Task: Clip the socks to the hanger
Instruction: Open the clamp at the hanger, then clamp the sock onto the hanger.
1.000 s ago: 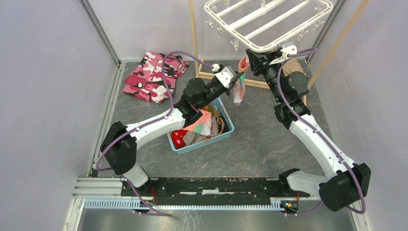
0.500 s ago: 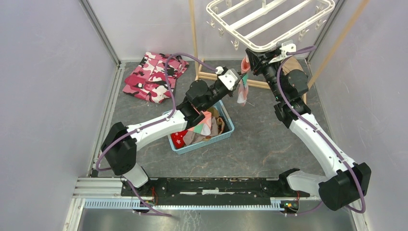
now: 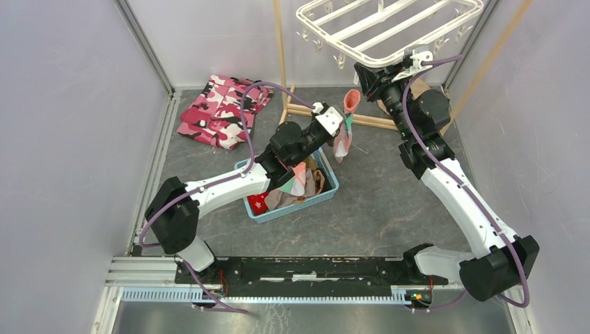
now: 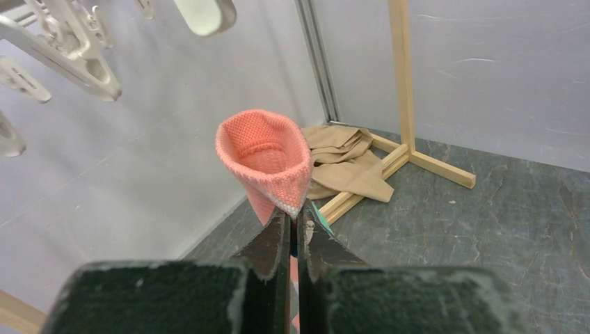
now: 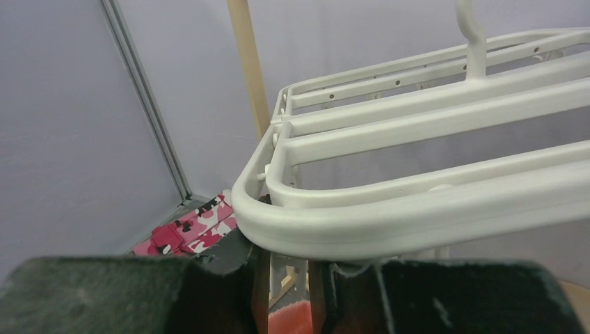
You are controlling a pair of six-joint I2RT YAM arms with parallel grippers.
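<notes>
My left gripper is shut on a salmon-pink sock with a teal patch, which hangs from it above the floor. In the left wrist view the gripper pinches the sock just below its open cuff. The white hanger hangs at the back right. My right gripper sits under its near rim, and its nearly closed jaws hold a small clip peg. The sock's cuff shows just below them. More socks lie in the basket, a red one among them.
A blue basket stands mid-floor under my left arm. A pink camouflage garment lies at the back left. A wooden pole stand rises behind, with tan cloth at its base. More pegs dangle above.
My left gripper has moved down slightly with the sock. My right gripper and the hanger rim have risen a little.
</notes>
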